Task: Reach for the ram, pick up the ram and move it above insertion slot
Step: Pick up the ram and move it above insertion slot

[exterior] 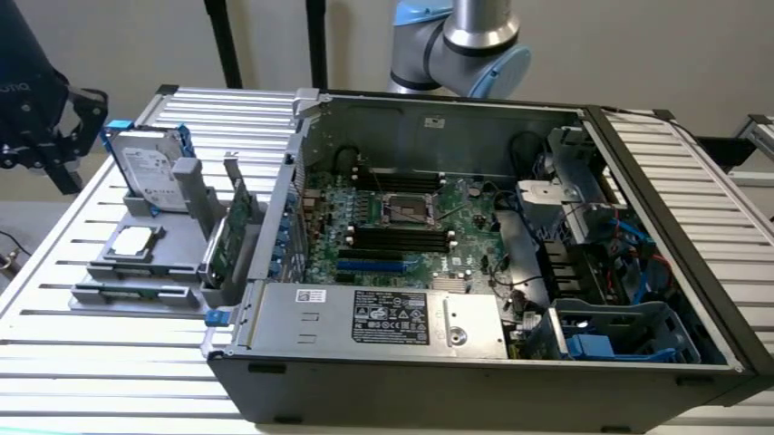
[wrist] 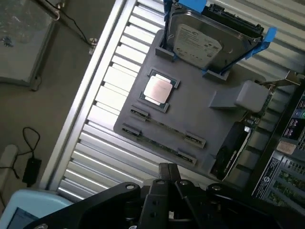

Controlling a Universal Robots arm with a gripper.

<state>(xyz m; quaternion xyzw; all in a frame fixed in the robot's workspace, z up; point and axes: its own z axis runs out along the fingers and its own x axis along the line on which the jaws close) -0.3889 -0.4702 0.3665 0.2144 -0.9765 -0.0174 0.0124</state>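
The ram (wrist: pixel 159 144) is a thin green stick standing on edge between grey clips along one edge of the grey holder block (wrist: pixel 200 95). In the exterior view the ram (exterior: pixel 133 292) sits at the front edge of the holder block (exterior: pixel 115 272), on the exterior view's left of the computer case. My gripper (wrist: pixel 167 174) hovers above and apart from the ram, with its black body over the slatted table just off the holder's edge. The black memory slots (exterior: pixel 400 237) lie on the motherboard inside the open case.
The holder also carries a hard drive (wrist: pixel 205 40) in blue rails, a square processor (wrist: pixel 157 89) and a taller green expansion card (exterior: pixel 232 231). The open case (exterior: pixel 484 344) holds a power supply at the front. The arm's column (exterior: pixel 466 41) rises behind the case. The floor with cables lies beyond the table edge.
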